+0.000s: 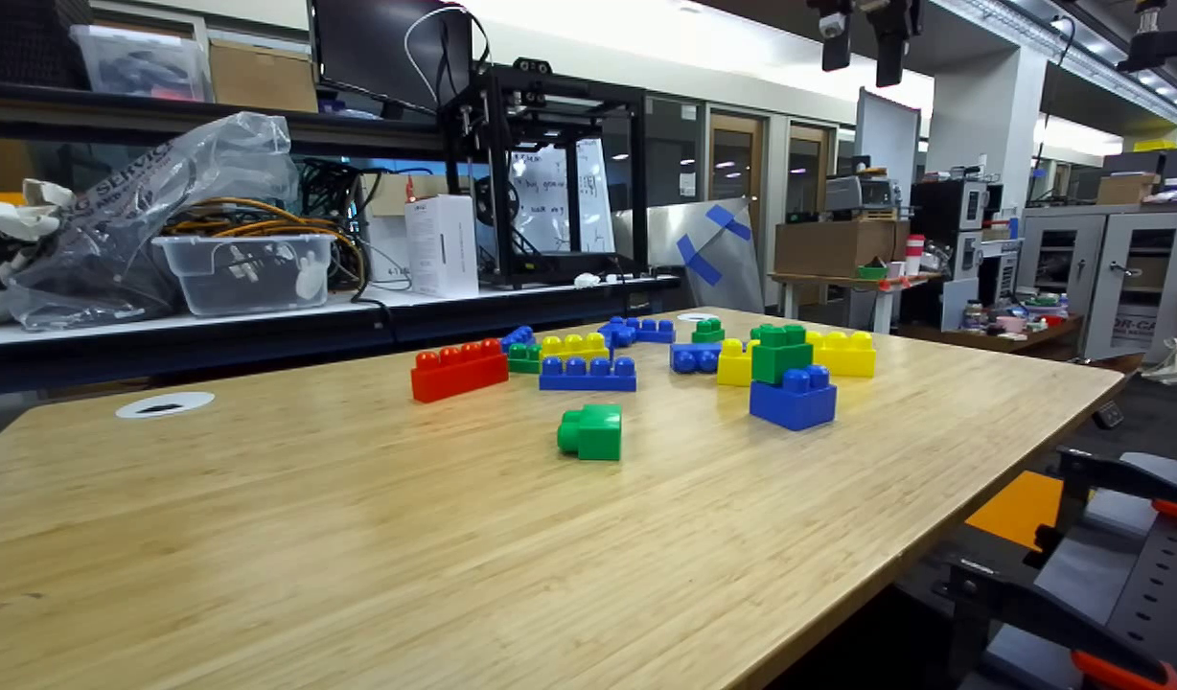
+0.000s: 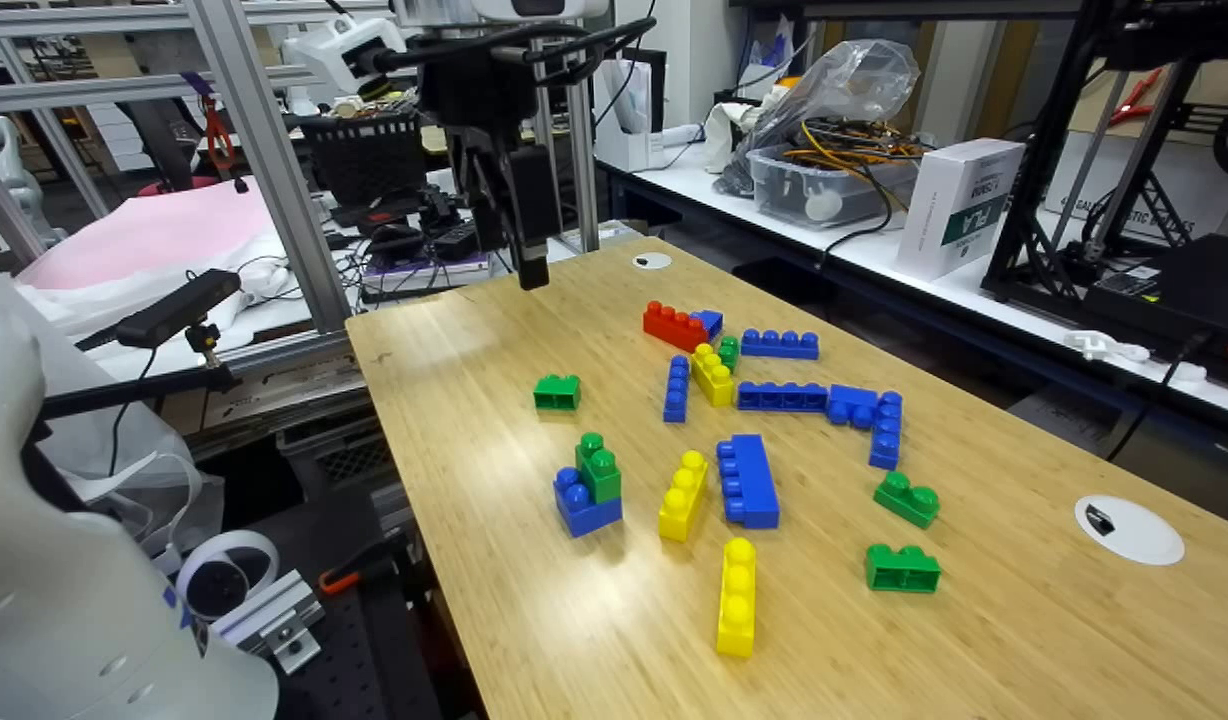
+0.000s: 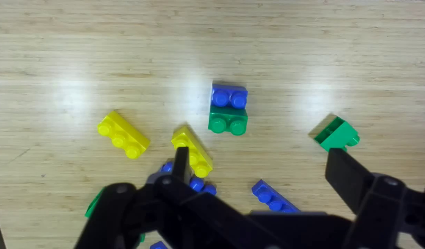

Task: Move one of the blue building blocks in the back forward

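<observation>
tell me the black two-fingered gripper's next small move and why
Probably ease the gripper, at its present height, toward the short blue plastic studded brick at the back: its jaws stand open and empty above the flat wooden table, and the wrist view doesn't show that brick lined up between them.

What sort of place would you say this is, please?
Probably a robotics lab or workshop, judging by the white robot arm, what looks like a 3D printer, and the clear tub with tangled cables.
</observation>
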Controlling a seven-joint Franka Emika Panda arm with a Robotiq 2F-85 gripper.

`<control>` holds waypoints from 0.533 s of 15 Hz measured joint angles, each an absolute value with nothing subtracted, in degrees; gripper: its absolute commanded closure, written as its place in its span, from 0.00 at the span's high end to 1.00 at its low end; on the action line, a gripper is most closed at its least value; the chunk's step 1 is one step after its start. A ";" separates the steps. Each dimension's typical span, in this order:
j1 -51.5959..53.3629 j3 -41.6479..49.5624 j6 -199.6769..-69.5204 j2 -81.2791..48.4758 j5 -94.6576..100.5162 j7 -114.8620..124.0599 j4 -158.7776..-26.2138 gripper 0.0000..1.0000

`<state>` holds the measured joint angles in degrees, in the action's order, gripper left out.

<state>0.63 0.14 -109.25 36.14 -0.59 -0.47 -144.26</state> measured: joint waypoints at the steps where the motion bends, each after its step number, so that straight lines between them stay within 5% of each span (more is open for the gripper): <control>1: 0.63 0.14 -109.25 36.14 -0.59 -0.47 -144.26 1.00; 8: 1.50 0.14 -114.69 34.59 -0.81 -1.54 -144.25 1.00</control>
